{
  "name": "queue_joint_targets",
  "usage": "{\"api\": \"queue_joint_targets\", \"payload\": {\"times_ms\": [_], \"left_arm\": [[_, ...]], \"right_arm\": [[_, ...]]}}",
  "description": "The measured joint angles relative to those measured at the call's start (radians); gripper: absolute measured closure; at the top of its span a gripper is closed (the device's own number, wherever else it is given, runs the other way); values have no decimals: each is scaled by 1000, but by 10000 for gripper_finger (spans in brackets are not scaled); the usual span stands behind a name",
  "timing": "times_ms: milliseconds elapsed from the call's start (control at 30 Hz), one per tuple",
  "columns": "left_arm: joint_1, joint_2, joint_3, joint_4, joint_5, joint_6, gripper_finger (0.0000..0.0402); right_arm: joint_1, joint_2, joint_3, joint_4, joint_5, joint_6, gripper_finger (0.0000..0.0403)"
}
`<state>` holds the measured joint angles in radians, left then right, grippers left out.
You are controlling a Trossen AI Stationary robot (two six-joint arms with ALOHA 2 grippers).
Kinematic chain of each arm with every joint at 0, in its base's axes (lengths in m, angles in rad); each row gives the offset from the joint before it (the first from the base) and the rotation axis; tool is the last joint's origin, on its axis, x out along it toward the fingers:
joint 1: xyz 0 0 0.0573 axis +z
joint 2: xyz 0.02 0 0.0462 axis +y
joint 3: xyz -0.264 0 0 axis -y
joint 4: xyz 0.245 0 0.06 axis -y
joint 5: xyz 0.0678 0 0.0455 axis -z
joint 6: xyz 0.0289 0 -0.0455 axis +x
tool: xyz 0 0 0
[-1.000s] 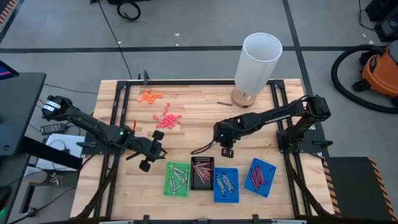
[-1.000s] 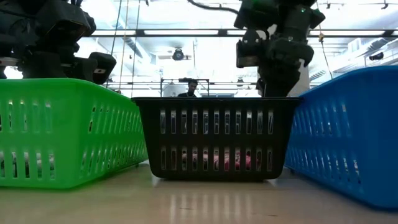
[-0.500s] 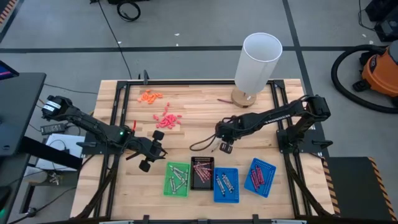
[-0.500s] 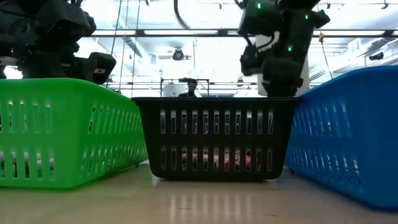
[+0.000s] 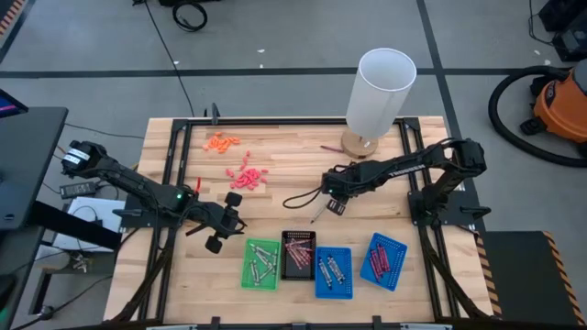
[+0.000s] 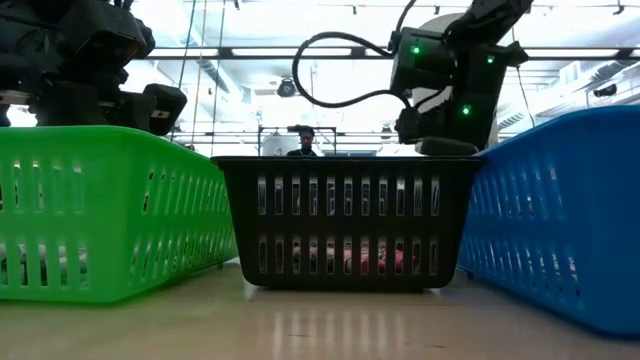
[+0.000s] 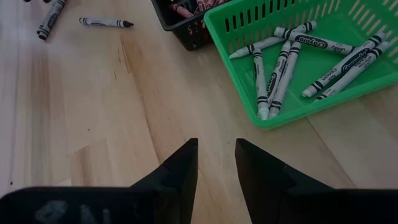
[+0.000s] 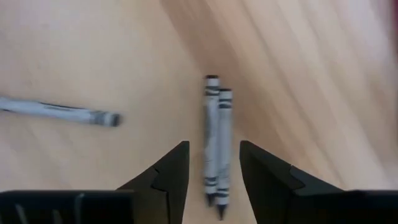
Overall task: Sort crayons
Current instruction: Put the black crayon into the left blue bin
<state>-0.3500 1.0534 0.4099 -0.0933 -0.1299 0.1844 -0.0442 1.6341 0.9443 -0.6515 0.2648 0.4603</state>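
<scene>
Two grey crayons (image 8: 215,143) lie side by side on the table, a third (image 8: 59,111) lies apart from them. My right gripper (image 8: 214,171) is open over the pair, a finger on either side of their near ends; I cannot tell whether it touches them. In the high view it (image 5: 332,205) hovers just beyond the black tray (image 5: 297,254). My left gripper (image 7: 216,163) is open and empty, by the green tray (image 7: 298,68) of grey crayons (image 7: 273,74). The three loose crayons (image 7: 104,22) lie beyond the black tray.
Green (image 5: 260,264), black and two blue trays (image 5: 333,272) (image 5: 385,260) line the near edge, each holding crayons. Orange bits (image 5: 220,141) and coral-pink bits (image 5: 246,176) lie at the far left. A white cylinder (image 5: 378,92) stands at the far edge, with one dark crayon (image 5: 330,148) near it.
My right gripper has gone from beside the black tray toward the table's far edge, and now stands over the loose crayons on the wood.
</scene>
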Motion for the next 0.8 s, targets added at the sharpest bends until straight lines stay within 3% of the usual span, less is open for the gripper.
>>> {"api": "queue_joint_targets", "payload": {"times_ms": [167,367,800], "left_arm": [[0,0,0,0,0,0,285],[0,0,0,0,-4,0,285],[0,0,0,0,-3,0,285]], "right_arm": [[-30,0,0,-9,51,-14,256],[-65,-1,-68,64,-37,-34,256],[-88,0,-107,139,-72,-52,257]]}}
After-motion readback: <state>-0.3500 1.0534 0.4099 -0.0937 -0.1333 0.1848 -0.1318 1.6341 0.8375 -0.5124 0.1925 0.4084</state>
